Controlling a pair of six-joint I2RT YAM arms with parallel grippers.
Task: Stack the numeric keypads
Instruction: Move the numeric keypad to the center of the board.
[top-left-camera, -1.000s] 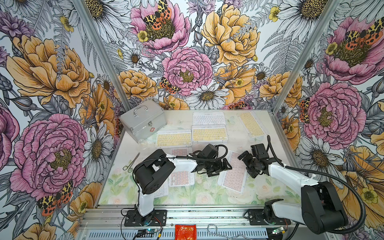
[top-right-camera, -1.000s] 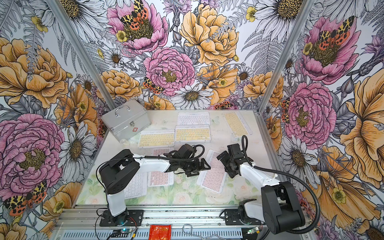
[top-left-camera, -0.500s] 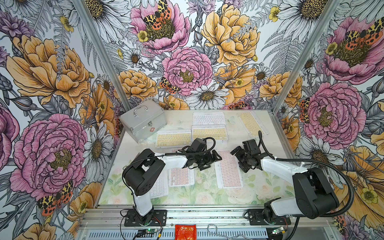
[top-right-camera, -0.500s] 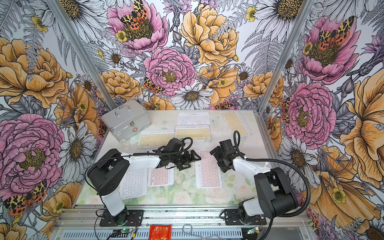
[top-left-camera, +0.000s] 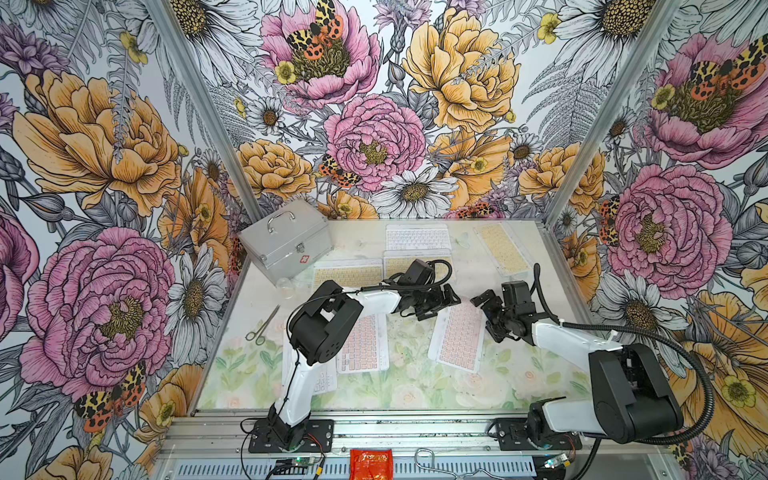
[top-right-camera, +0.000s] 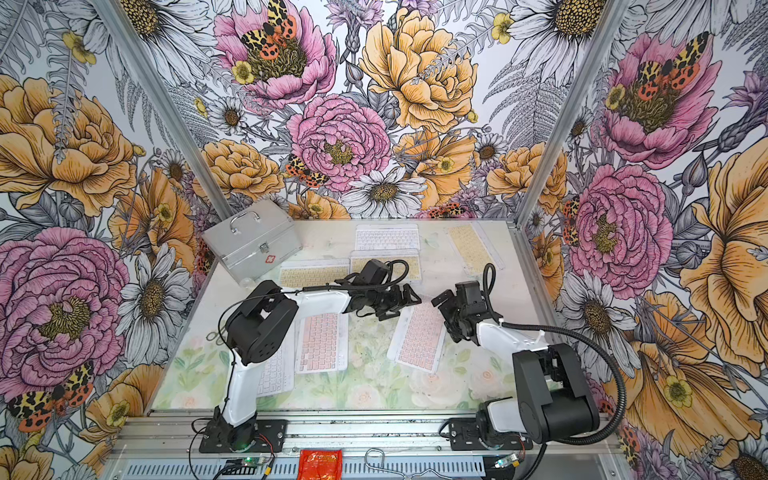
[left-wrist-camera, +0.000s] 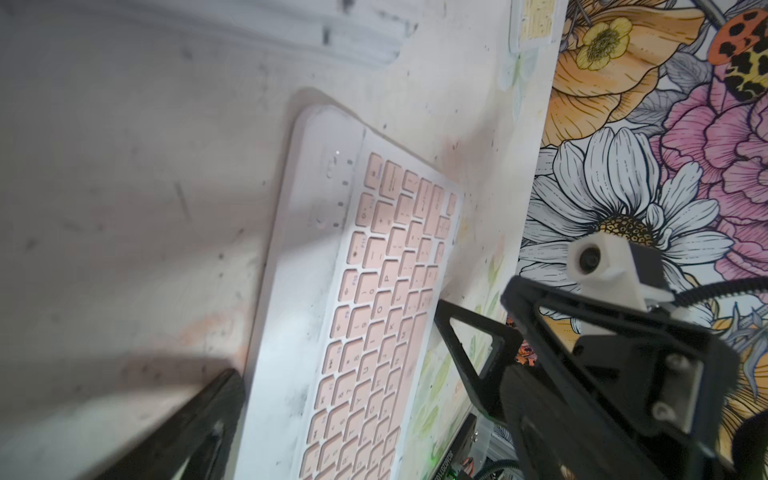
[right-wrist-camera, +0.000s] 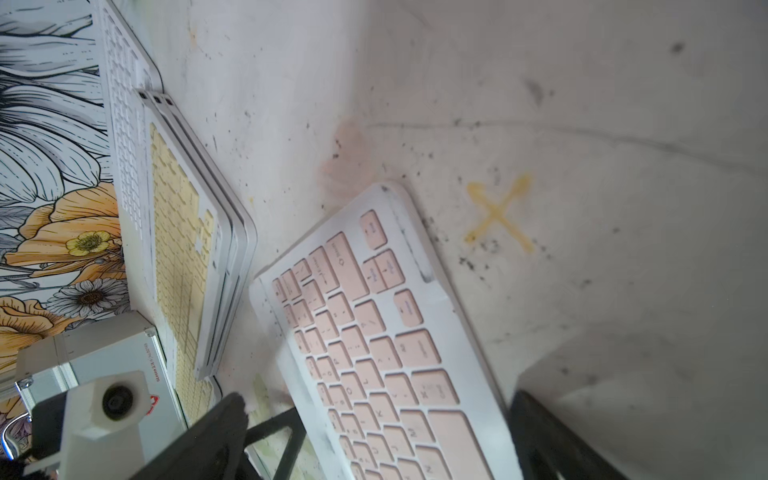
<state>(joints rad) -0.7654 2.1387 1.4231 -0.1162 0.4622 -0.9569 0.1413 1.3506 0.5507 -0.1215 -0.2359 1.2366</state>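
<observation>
1. Pink keypad (top-left-camera: 457, 338): lay flat and slightly askew at mid-counter (top-left-camera: 415, 390), between the two grippers. It was not lifted and sat on no pile.
2. Left gripper (top-left-camera: 440, 306): fingers spread and empty, hovering at the far end of the pink keypad.
3. Right gripper (top-left-camera: 486, 316): fingers (right-wrist-camera: 208, 432) spread wide, nothing pinched. In the right wrist view the keypad's far end ran between them. Whether they touched it could not be told.
4. Yellow-topped pile (right-wrist-camera: 183, 249): three white frames showed layered at its edge. It was the only stack begun, and stood at back centre of the counter.
5. Loose singles, each flat on the counter:
   - second pink keypad (top-left-camera: 363, 343)
   - white keypad (top-left-camera: 323, 380), partly under the left arm
   - yellow keypad (top-left-camera: 347, 275), near the silver case (top-left-camera: 286, 245)
   - rear white keypad (top-left-camera: 417, 237), just behind the pile
   - angled yellow keypad (top-left-camera: 503, 248), at back right
6. Progress, as judged: early. One short pile existed, and six keypads remained to be added, the pink keypad likely the next.
7. Not part of the task: the silver case, and the scissors (top-left-camera: 262, 326) at the counter's left edge.
</observation>
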